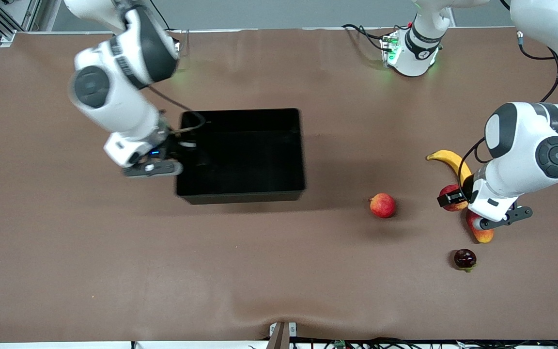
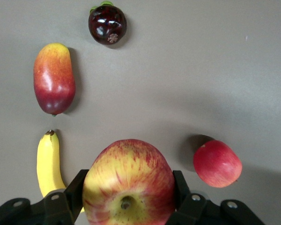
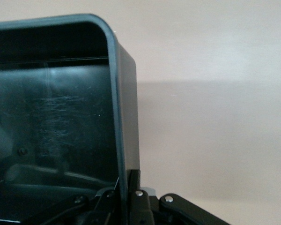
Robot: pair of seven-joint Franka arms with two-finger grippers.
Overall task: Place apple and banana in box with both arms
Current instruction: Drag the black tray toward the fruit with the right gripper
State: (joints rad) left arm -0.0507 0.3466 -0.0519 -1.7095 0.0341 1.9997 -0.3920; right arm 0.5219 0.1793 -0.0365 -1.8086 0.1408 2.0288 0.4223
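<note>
Box (image 1: 240,194) empty. Left gripper (image 2: 127,197) jaws pinch the apple (image 2: 129,183); banana (image 1: 448,160) on counter (image 1: 259,266); right gripper (image 3: 126,187) jaws clamp box wall.

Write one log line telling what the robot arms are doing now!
left gripper: shut on small streaked red-yellow apple, above table | right gripper: shut on glossy black plastic box wall | long curved yellow banana: on table

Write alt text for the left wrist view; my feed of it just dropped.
The left gripper is shut on the apple, red with yellow streaks, held above the brown table. On the table below lie the banana, a red-yellow mango, a dark glossy round fruit and a pinker-red round fruit.
</note>
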